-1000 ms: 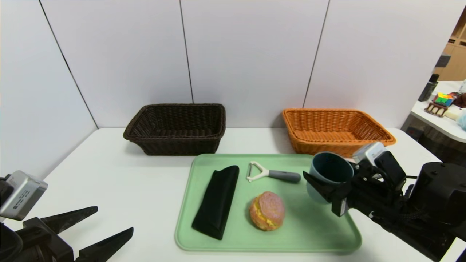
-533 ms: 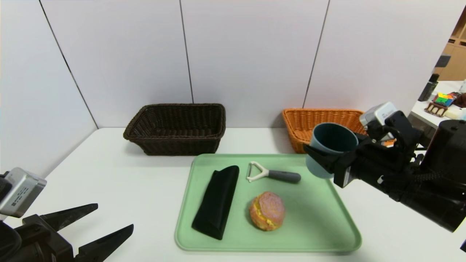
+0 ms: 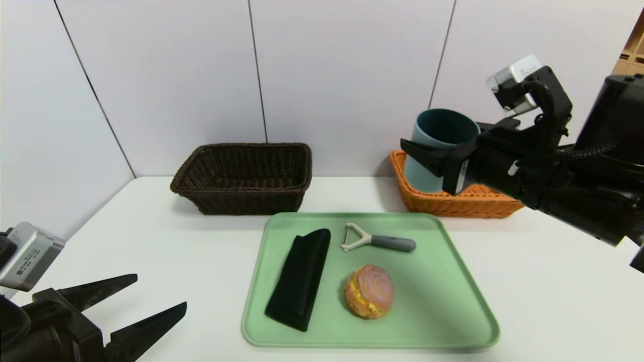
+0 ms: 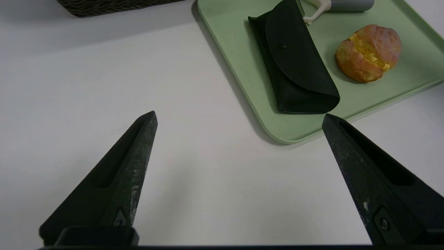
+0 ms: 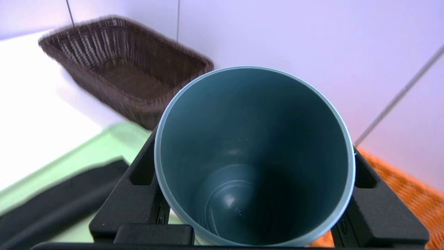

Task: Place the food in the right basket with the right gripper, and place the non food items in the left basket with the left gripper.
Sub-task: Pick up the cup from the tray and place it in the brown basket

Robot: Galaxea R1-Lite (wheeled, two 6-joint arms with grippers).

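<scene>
My left gripper point(image 3: 153, 296) is parked low at the near left corner of the white table point(image 3: 166, 251), jaws spread wide with nothing between them. From its wrist cam the two black fingers point(image 4: 128, 156) frame bare tabletop, with the tray corner just past them.

At the back sits the dark brown basket point(image 3: 244, 176) against the wall, nothing in it that I can see. In the middle is the green tray point(image 3: 453, 311), and on it, left to right: the black pouch point(image 3: 301, 276) lying lengthwise, the white peeler point(image 3: 377, 241) with its grey handle pointing right, and in front of that the bun point(image 3: 369, 291) with the yellow filling showing. None of those are touching each other.

Over on the right, my right gripper point(image 3: 427, 156) is up in the air, clamped on the blue-grey cup point(image 3: 435, 146), which stands roughly upright with its mouth up. The wrist cam looks straight down into the cup point(image 5: 253, 156), a finger on each side. It hangs in front of the orange basket point(image 3: 478, 203); whether it's actually above the basket or just short of it I honestly can't say from this angle.
</scene>
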